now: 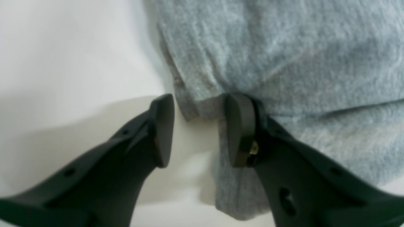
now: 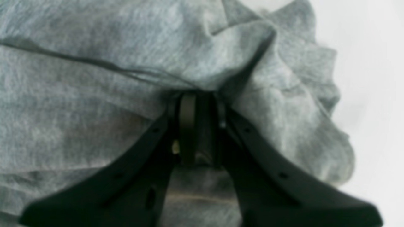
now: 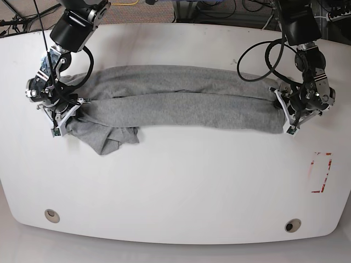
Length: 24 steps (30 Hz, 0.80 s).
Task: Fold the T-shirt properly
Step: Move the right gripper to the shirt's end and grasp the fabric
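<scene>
The light grey T-shirt [image 3: 175,101] lies stretched in a long folded band across the white table [image 3: 175,186], with a loose flap drooping at its left end [image 3: 109,139]. In the base view my right gripper [image 3: 67,114] is at the band's left end. The right wrist view shows that gripper [image 2: 203,97] shut, with bunched grey cloth [image 2: 94,110] pinched between its pads. My left gripper [image 3: 290,112] is at the band's right end. Up close, the left gripper [image 1: 199,101] stands open, and a corner of the cloth [image 1: 284,63] reaches into the gap beside one finger [image 1: 240,126].
A red tape outline [image 3: 321,172] marks the table near its right edge. Two round holes [image 3: 52,215] [image 3: 293,225] sit near the front edge. Cables [image 3: 258,60] loop from the right-hand arm, and more wiring lies beyond the far edge.
</scene>
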Motion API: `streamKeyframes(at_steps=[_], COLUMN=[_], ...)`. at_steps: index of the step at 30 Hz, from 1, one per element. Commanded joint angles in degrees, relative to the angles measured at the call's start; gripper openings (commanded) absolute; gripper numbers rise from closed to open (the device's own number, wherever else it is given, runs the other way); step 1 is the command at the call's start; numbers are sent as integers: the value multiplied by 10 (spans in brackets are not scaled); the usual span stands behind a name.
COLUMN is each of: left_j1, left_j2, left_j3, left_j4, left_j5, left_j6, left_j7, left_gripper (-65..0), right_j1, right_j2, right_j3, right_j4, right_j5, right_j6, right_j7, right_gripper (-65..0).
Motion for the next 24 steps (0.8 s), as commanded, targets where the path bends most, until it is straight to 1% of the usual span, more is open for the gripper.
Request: streamKeyframes(at_steps=[1,3,5,6,8,10,11,12,15,17,20,24], left_j1=[-5,-5,-5,-5,-5,-5,-5,-5,-5,-5,-5,-4], left_j2=[-2,-9,-17,-18,-19,-19,-19,-19,-19,-20,-21,-21], left_j3=[2,3,3,3,3,3,3,3,3,3,3,3], left_j4=[-2,-2,-3,-3,-2,-2,-2,-2,-2,-2,-2,-1], left_j5=[16,16,16,16,16,16,16,16,16,16,16,16], left_j6=[-1,-1,-1,-1,-1,-1,-1,-1,-1,-1,-1,-1], left_j7=[19,19,19,19,19,19,19,19,19,19,19,19], left_gripper=[-389,-389,-389,-389,-389,-389,-389,-389,-389,-389,-389,-389], right_j1=[17,20,21,23,25,34,42,52,63,70,95,121], right_j2=[19,22,22,22,22,22,22,22,21,18,4,6], right_j3=[2,3,3,3,3,2,2,2,1,-4,-32,-77], right_j4=[31,58,83,90,101,102,102,102,100,100,92,45], right_j5=[-6,-6,-6,-6,-6,-6,-6,-7,-6,-5,-8,-8], right_j6=[0,0,0,0,0,0,0,0,0,0,0,0], right_j7=[-41,-55,-66,-69,-71,-71,-71,-71,-71,-70,-70,-65], right_gripper=[-561,-556,-523,-496,-428,-342,-314,-257,-165,-124,-103,-105])
